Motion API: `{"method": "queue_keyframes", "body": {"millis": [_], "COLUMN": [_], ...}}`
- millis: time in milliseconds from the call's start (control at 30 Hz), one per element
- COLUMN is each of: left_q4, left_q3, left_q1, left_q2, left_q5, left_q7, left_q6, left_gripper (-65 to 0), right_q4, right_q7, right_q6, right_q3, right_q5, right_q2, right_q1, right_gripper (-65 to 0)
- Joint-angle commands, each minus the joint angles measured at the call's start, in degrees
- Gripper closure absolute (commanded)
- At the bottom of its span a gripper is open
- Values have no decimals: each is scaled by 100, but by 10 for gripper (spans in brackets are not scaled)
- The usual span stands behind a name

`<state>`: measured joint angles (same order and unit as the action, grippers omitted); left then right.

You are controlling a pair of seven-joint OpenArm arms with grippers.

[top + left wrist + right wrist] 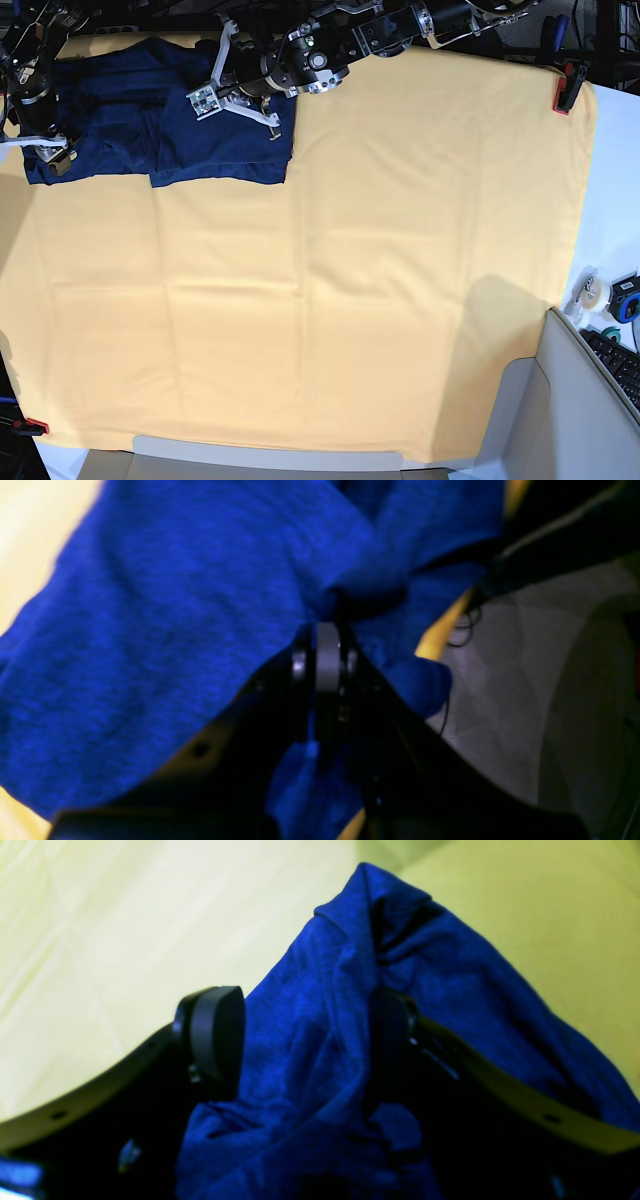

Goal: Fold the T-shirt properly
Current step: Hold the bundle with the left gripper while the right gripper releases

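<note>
The dark navy T-shirt (150, 130) lies bunched at the far left corner of the pale yellow cloth (350, 300). My left gripper (232, 103) sits over the shirt's right part. In the left wrist view it (327, 630) is shut on a pinch of blue fabric (150, 630), which drapes around the fingers. My right gripper (40, 150) is at the shirt's left edge. In the right wrist view its jaws (302, 1035) stand apart, with a thick bunch of shirt (320, 990) between them.
Red clamps (568, 88) (30, 425) pin the yellow cloth at the far right and near left corners. Tape rolls (598, 293) and a keyboard (620, 362) lie off the cloth at the right. A grey panel (560, 420) stands at the near right.
</note>
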<state>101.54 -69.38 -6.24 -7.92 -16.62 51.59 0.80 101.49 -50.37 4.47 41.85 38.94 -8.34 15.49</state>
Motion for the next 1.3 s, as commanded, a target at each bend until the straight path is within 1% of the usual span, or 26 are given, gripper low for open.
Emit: {"method": "queue_keyframes", "body": {"millis": [0,100,233,300,433,500,533,567,600,633,667,733,767,800,900,967,1033,1100,1200,1267], "left_q4": [93,84,-4,-57,-4,136,216,304,391,523,620,796,857,919,1086,1227,1358,1429,1429,1429], "left_q3": [-29,-64,-81,-73,-11,-11,-11,-11,-2,-2,-2,7,15,77,429,719,1009,1264,1492,1563], "left_q1": [-84,-84,-84,-84,-66,-66,-66,-66,-66,-66,-66,-57,-57,-57,101,259,435,602,787,892], "left_q2": [102,181,401,410,366,357,357,322,243,146,85,-56,-118,-170,-302,-399,-496,-566,-592,-601], "left_q5": [40,40,40,40,40,40,40,40,40,40,49,58,58,58,49,49,49,49,67,67], "left_q7": [-144,-170,-179,-188,-680,-786,-777,-777,-777,-777,-777,-768,-768,-768,-768,-768,-768,-768,-768,-768], "left_q6": [-23,4,13,13,13,13,13,13,13,-5,-14,-23,-31,-111,-524,-585,-585,-585,-568,-568], "left_gripper": [-4,-4,-4,-4,-4,-6,-8,-18,-38,-71,-99,-154,-173,-186,-189,-190,-190,-190,-190,-191], "right_q4": [88,88,88,88,88,97,106,114,132,132,132,132,123,123,132,132,123,88,-105,-501], "right_q7": [118,118,118,118,118,118,118,118,118,109,109,109,109,109,109,109,92,-137,-761,-1244], "right_q6": [41,41,41,41,41,59,146,296,551,832,1034,1430,1562,1685,2098,2441,2766,3083,3553,3553], "right_q3": [22,22,22,22,22,22,22,22,31,40,48,57,57,66,75,172,356,637,1191,1596], "right_q5": [31,31,31,31,31,40,40,40,40,40,40,40,40,40,75,84,84,84,84,84], "right_q2": [-85,-85,-85,-85,-94,-129,-138,-138,-138,-138,-155,-322,-410,-516,-858,-999,-1008,-1025,-1069,-1166], "right_q1": [-32,-32,-32,-32,-32,-32,-32,-32,-32,-14,-6,12,56,126,249,320,328,302,126,-120], "right_gripper": [-383,-383,-383,-383,-383,-383,-383,-383,-383,-384,-384,-385,-385,-386,-386,-386,-386,-386,-386,-386]}}
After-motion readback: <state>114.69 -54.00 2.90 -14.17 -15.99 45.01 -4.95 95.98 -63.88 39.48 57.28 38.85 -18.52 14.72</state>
